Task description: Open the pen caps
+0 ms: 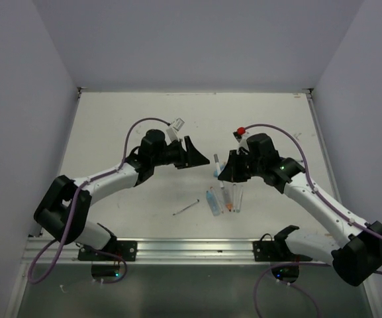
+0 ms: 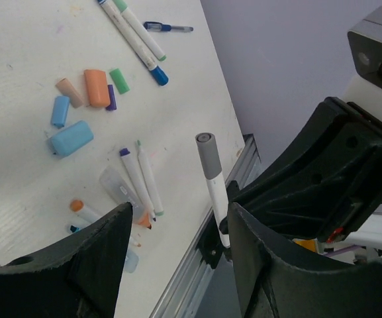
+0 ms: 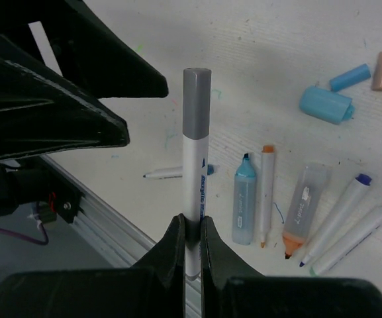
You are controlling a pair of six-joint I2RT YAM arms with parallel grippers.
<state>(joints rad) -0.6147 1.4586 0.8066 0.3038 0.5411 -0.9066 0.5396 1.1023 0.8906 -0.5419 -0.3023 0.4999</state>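
Now: white pen (image 3: 194, 179) upright in my right hand (image 3: 191, 228), left hand (image 2: 179, 222) wide.
My right hand is clamped low on the barrel, the grey cap (image 3: 196, 99) on top, facing my empty, spread left hand (near, not touching). Loose on the worktop (image 2: 18, 53) lie an orange cap (image 2: 96, 87), a green cap (image 2: 118, 81) and a light blue cap (image 2: 59, 110), with uncapped pens (image 2: 138, 182) nearby.

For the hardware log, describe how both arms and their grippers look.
Both the left arm and right arm have white links with bulky black joint housings. A purple cable loops along each. The left gripper and right gripper carry black, wedge-shaped fingers. A green light glows on the right arm, with a round red part by its wrist.
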